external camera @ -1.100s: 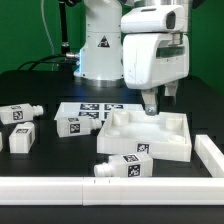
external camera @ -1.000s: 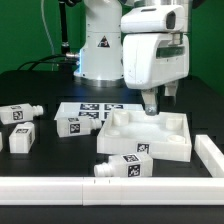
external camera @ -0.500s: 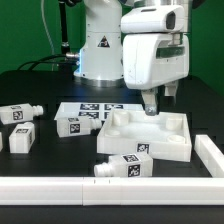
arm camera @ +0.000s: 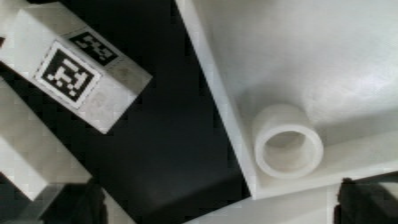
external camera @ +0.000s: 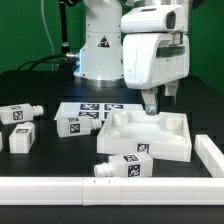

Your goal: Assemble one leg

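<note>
The large white tray-like piece (external camera: 150,137) lies on the black table right of centre. My gripper (external camera: 150,106) hangs low over its far rim. In the wrist view my gripper (arm camera: 222,203) is open, with its dark fingertips (arm camera: 68,203) wide apart; the tray's edge and one round corner hole (arm camera: 290,149) lie between them, and nothing is gripped. One leg (external camera: 125,167) lies in front of the tray and shows in the wrist view. Another leg (external camera: 71,124) lies by the marker board. Two more legs (external camera: 18,113) (external camera: 20,138) lie at the exterior view's left.
The marker board (external camera: 97,109) lies flat behind the tray, near the robot's base (external camera: 100,50). A low white wall (external camera: 60,186) runs along the table's front, with another piece (external camera: 211,152) at the exterior view's right.
</note>
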You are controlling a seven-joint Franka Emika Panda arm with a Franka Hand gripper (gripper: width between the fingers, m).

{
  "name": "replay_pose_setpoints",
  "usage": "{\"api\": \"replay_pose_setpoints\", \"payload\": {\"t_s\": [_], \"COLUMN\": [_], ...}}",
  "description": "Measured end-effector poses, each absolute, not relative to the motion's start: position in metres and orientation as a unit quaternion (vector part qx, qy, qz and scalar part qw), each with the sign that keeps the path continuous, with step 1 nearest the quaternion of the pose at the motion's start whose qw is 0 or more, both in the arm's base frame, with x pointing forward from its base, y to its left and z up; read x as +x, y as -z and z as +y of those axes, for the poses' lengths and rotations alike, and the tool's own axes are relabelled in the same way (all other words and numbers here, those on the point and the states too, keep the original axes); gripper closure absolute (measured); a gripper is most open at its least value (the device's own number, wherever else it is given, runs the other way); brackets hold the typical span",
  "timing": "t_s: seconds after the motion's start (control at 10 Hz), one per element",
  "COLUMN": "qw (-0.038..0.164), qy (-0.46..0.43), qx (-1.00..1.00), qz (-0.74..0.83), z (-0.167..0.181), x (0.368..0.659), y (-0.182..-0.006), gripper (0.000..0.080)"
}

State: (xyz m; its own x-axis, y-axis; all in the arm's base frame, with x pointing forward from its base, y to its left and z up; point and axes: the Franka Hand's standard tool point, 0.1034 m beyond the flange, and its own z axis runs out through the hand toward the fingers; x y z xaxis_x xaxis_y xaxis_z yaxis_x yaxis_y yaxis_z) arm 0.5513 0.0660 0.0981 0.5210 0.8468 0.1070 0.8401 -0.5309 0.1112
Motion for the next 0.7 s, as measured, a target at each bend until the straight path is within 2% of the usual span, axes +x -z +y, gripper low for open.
{"api": "replay_pose_setpoints", "payload": {"t_s": [0.1, 0.3, 0.5, 0.7], "qw": [0.030, 0.035, 0.038, 0.037], "qy": [-0.074, -0.069, -0.072, -0.071], "qx": [0.862, 0.855, 0.843, 0.844], "qz": [0.500, 0.513, 0.531, 0.530], "z": [0.051, 0.028, 0.026, 0.027], "x": [0.554, 0.561, 0.580, 0.579], "y": [-0.107, -0.108, -0.111, -0.110], "gripper": [0.0150, 0.0150, 0.0150, 0.0150]}}
